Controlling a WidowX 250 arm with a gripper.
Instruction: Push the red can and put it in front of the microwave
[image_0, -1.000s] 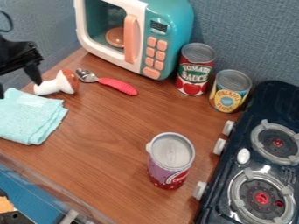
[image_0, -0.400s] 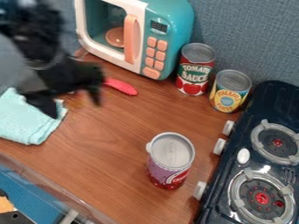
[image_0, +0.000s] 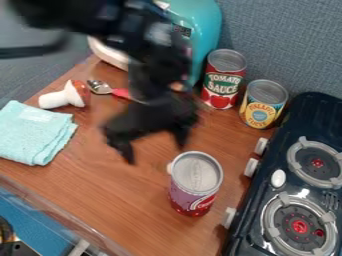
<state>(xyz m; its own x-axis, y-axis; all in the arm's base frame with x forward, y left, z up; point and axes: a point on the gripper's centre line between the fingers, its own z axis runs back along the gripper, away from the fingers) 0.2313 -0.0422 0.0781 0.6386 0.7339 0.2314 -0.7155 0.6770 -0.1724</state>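
Behind the gripper, the teal toy microwave (image_0: 204, 37) is partly covered by the black arm (image_0: 143, 50). The black two-finger gripper (image_0: 154, 145) is held wide open, with nothing seen between its fingertips. Just beside it, to the lower right and nearer the camera, the red-and-purple can (image_0: 194, 187) is stood upright, its long axis vertical. Because the gripper is placed on the can's microwave side, the can's near side would probably have to be reached before any push could be made toward the microwave. Compared with the earlier frame, the gripper has been carried rightward from above the folded light-blue towel (image_0: 33, 134), the can is left unmoved, and the toy mushroom (image_0: 67, 96) is uncovered at the gripper's upper left.
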